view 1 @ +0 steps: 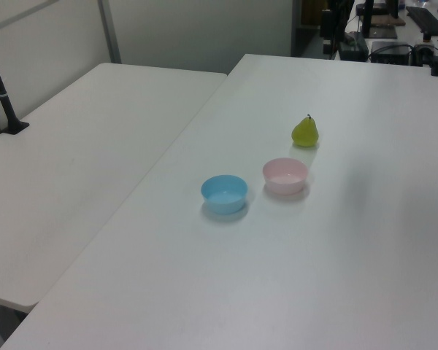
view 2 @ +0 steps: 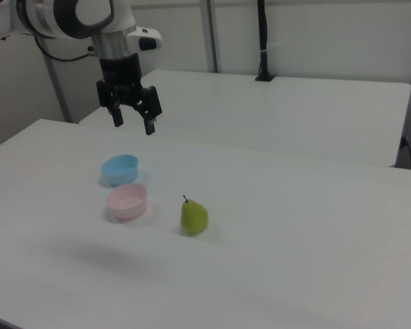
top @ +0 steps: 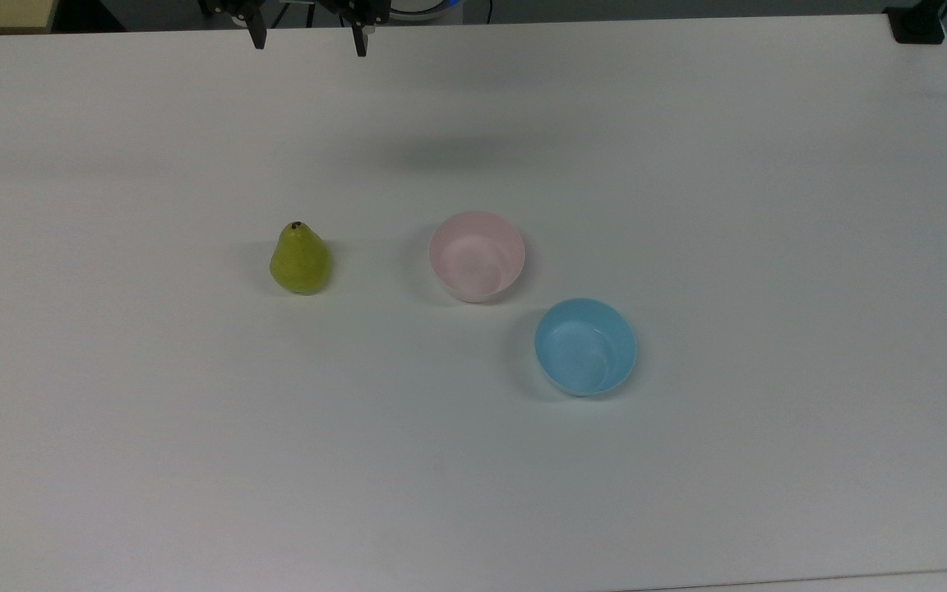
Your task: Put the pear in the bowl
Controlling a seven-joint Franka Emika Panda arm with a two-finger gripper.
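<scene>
My gripper (view 2: 131,119) hangs above the matte white tabletop (top: 769,205), its dark fingers spread apart and grasping nothing. The pear (top: 299,258), waxy yellow-green and seemingly a little dimpled, stands upright near the tabletop's middle, stem spot on top. Well apart from it sits the smooth, round pink bowl (top: 477,256), with a glossy blue bowl (top: 585,346) just beside it.

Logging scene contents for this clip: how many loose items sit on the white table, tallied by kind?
Fruit: 1, the small yellow-green pear, standing upright.
Bowls: 2, the round pale pink plastic bowl and the round light blue plastic bowl, both empty and apart.
Total: 3
</scene>
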